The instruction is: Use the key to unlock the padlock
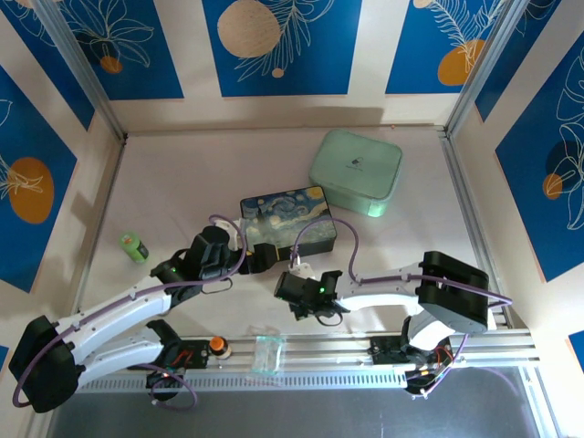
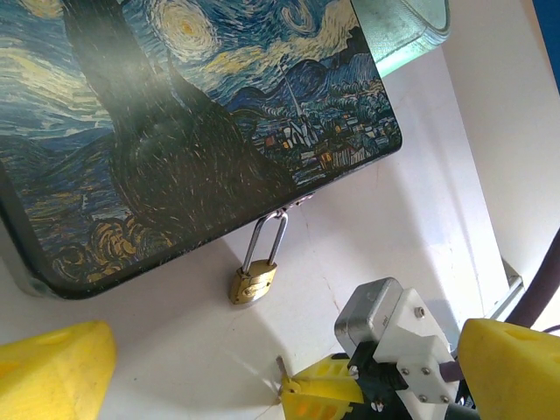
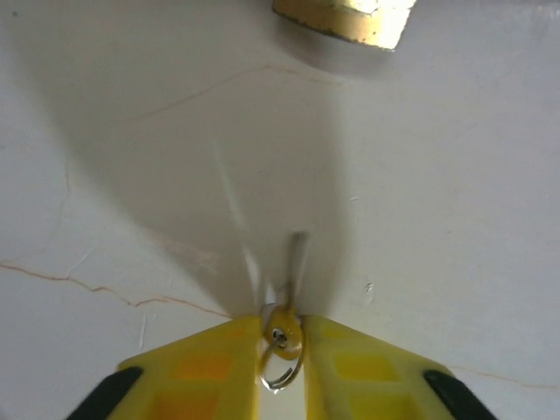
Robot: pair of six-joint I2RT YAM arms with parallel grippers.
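Note:
The brass padlock hangs by its silver shackle from the clasp on the front of the painted box and rests on the white table. Its underside sits at the top edge of the right wrist view. My right gripper is closing on the key, its head between the fingers with the ring behind and the blade pointing at the padlock a short way off. The left wrist view shows the key below the padlock. My left gripper is open with nothing between its fingers, and it stands in front of the box.
A mint-green tin stands behind the painted box to the right. A small green object lies at the left. A clear plastic bag and an orange knob sit on the front rail. Patterned walls close in the table.

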